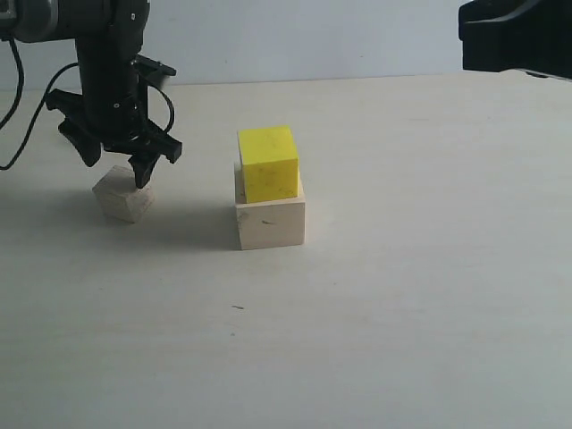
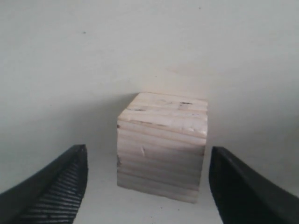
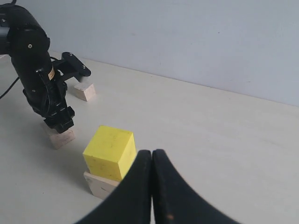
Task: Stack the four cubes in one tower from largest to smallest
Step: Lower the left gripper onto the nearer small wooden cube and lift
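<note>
The bright yellow cube (image 1: 268, 163) sits on the large pale wood cube (image 1: 270, 222), slightly turned; together they are the low tower, also visible as yellow cube (image 3: 110, 151) on large cube (image 3: 100, 184). Left of it the grainy wood cube (image 1: 123, 195) rests on the table. My left gripper (image 1: 114, 167) hangs open just above that cube, one finger on each side. The left wrist view has the grainy cube (image 2: 161, 147) between the spread fingers, untouched. The tiny pale cube (image 3: 84, 91) lies beyond the left arm, hidden in the exterior view. My right gripper (image 3: 152, 156) is shut and empty.
The pale table (image 1: 402, 295) stretches out right of and in front of the stack. A light wall stands behind it. Part of the right arm (image 1: 514, 36) hangs at the upper right, well above the table. Black cables (image 1: 18, 98) trail from the left arm.
</note>
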